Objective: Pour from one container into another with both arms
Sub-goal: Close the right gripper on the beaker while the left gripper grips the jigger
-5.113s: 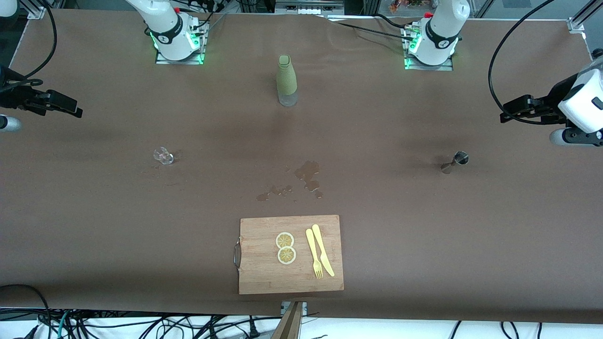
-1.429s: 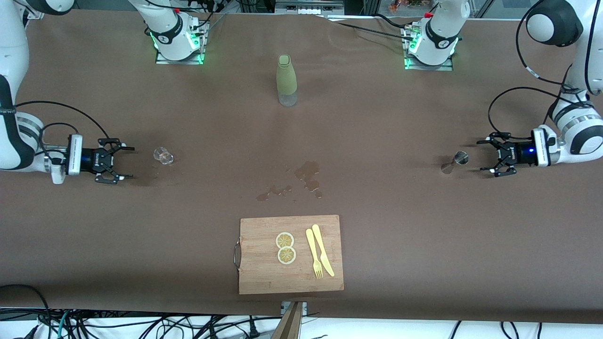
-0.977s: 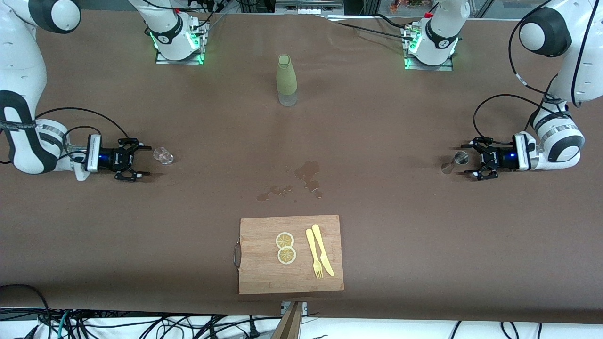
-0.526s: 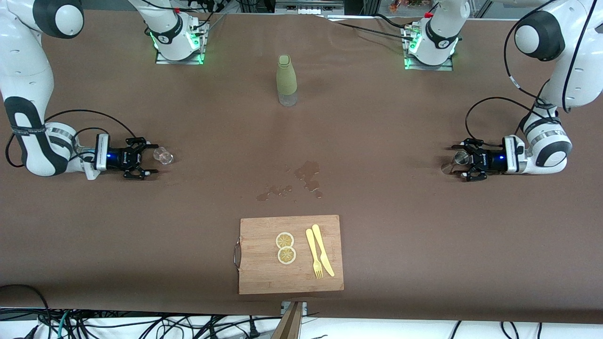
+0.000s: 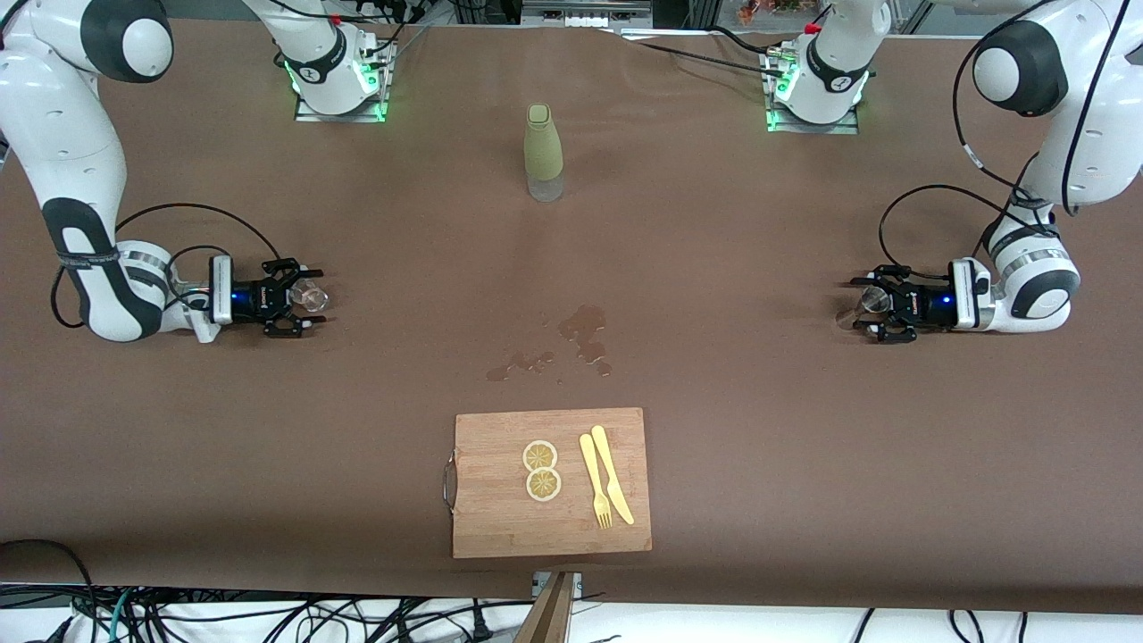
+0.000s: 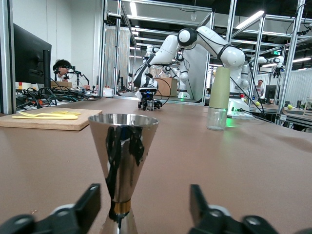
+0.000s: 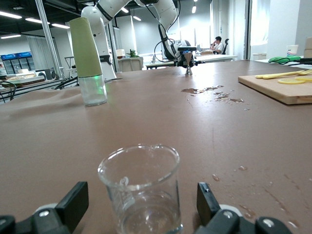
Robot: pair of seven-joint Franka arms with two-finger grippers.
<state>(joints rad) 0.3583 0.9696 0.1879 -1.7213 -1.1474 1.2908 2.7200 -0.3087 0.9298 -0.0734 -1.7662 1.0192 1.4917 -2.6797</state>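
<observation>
The tiny clear glass cup [image 5: 311,296] stands upright on the brown table toward the right arm's end. My right gripper [image 5: 312,298] lies low and level at the table and is open. Its fingers [image 7: 74,200] stand on either side of the cup [image 7: 141,192], with gaps to both. The silver jigger [image 5: 871,302] stands upright toward the left arm's end. My left gripper [image 5: 855,306] is open too, and the jigger [image 6: 123,146] stands between its fingers [image 6: 88,204], nearer one finger and not gripped.
An olive-green bottle [image 5: 544,152] stands mid-table near the bases. Spilled liquid [image 5: 585,332] marks the table's middle. Nearer the camera lies a wooden cutting board [image 5: 500,509] with two lemon slices [image 5: 541,470], a yellow fork [image 5: 594,482] and a knife [image 5: 613,473].
Both arms came in from the table's ends and down to the table. The right gripper slid up around the cup, the left around the jigger. Cup and jigger have not moved.
</observation>
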